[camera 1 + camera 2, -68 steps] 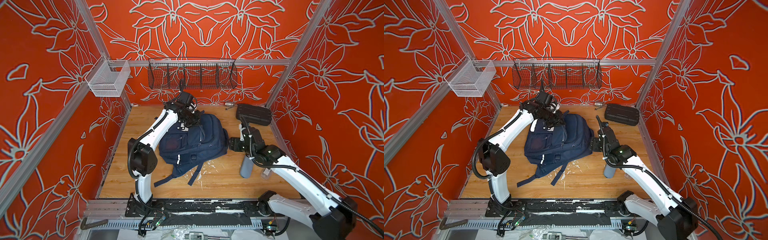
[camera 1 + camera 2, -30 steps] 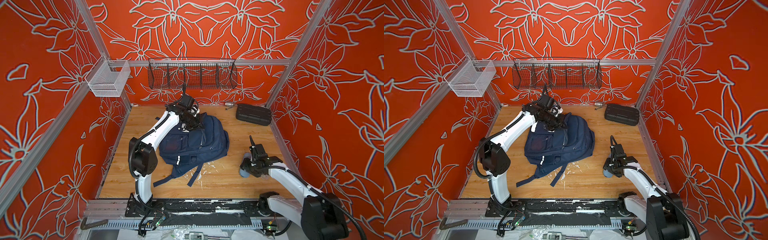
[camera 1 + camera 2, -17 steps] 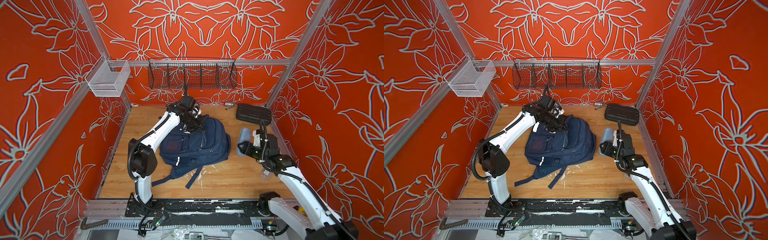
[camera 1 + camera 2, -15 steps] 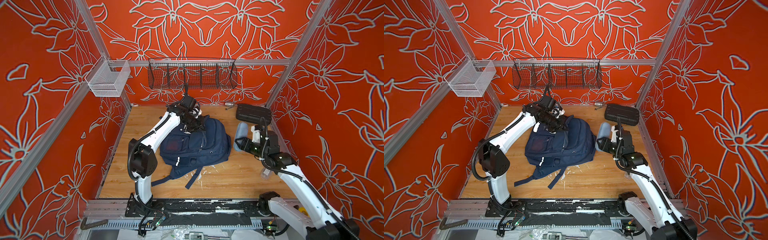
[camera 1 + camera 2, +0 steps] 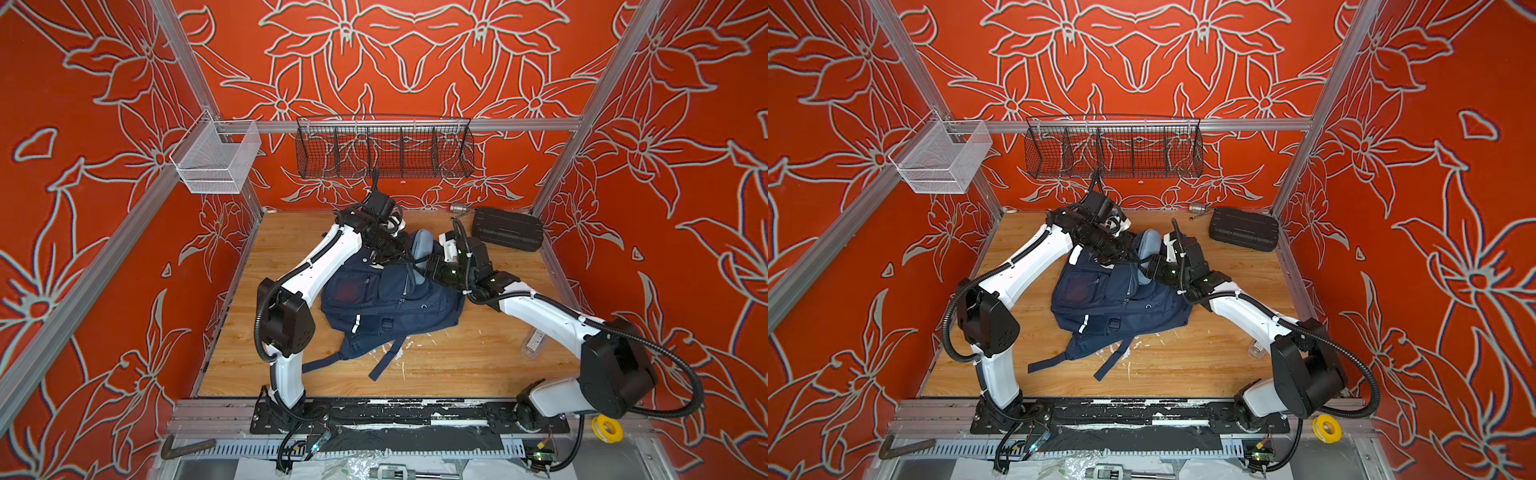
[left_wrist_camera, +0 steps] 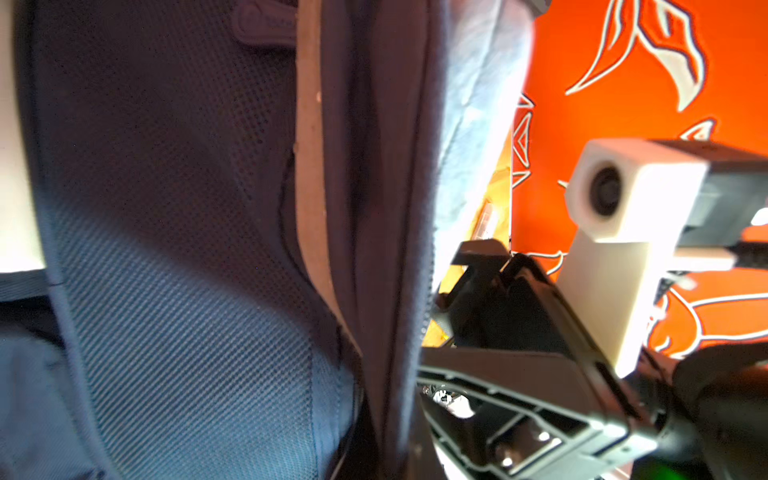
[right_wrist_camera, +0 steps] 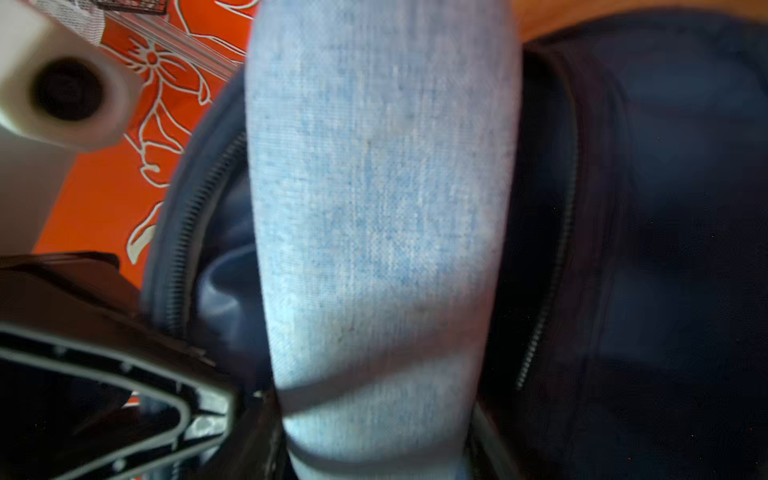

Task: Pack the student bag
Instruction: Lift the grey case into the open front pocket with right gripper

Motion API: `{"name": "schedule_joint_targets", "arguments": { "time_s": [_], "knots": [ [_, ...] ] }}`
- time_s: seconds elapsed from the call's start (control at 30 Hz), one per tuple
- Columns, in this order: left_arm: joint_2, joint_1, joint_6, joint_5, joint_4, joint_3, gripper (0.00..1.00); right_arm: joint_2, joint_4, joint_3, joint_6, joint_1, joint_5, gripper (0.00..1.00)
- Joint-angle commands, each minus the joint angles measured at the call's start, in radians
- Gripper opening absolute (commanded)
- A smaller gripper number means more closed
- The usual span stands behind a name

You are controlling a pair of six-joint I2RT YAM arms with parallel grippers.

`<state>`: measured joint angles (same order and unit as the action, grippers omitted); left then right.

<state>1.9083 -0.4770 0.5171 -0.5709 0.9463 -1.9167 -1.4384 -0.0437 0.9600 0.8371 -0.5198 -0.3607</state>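
Navy fabric, item one: student bag (image 5: 386, 303), lying on the wooden worktop (image 5: 457, 361) between my two arms in both top views, straps trailing toward my bases. My left pincer (image 5: 392, 254) is clenched on the rim of its top opening, lifting it, I judge, so the mouth gapes. My right pincer (image 5: 424, 270) grasps a light-blue pouch (image 5: 422, 245) and stands it at that mouth. A black ribbed case (image 5: 507, 229) sits apart near the far right corner

Left wrist view: student bag (image 6: 187, 291) mesh panel fills the frame, zip edge pulled taut, light-blue pouch (image 6: 473, 104) pale just behind it

Right wrist view: light-blue pouch (image 7: 382, 208) runs between the open zip teeth of the student bag (image 7: 665, 208); how deep it goes, I cannot tell

Change: half a second earlier my right pincer held the pouch beside the bag, nearer the case; now it reaches across to the mouth. My left pincer has kept its clench in the same place
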Motion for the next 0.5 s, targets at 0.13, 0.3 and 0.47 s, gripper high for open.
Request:
{"name": "schedule_joint_targets", "arguments": {
  "time_s": [0.13, 0.3, 0.47],
  "knots": [
    [-0.084, -0.007, 0.036, -0.006, -0.121, -0.02, 0.0, -0.043, -0.016, 0.007, 0.131, -0.058, 0.06, 0.34],
    [-0.071, -0.007, 0.028, -0.026, -0.098, -0.044, 0.0, -0.151, 0.102, 0.108, 0.123, -0.09, 0.051, 0.35],
    [-0.091, -0.006, 0.023, -0.047, -0.115, -0.02, 0.0, -0.234, 0.203, 0.211, 0.056, -0.091, 0.021, 0.4]
  ]
}}
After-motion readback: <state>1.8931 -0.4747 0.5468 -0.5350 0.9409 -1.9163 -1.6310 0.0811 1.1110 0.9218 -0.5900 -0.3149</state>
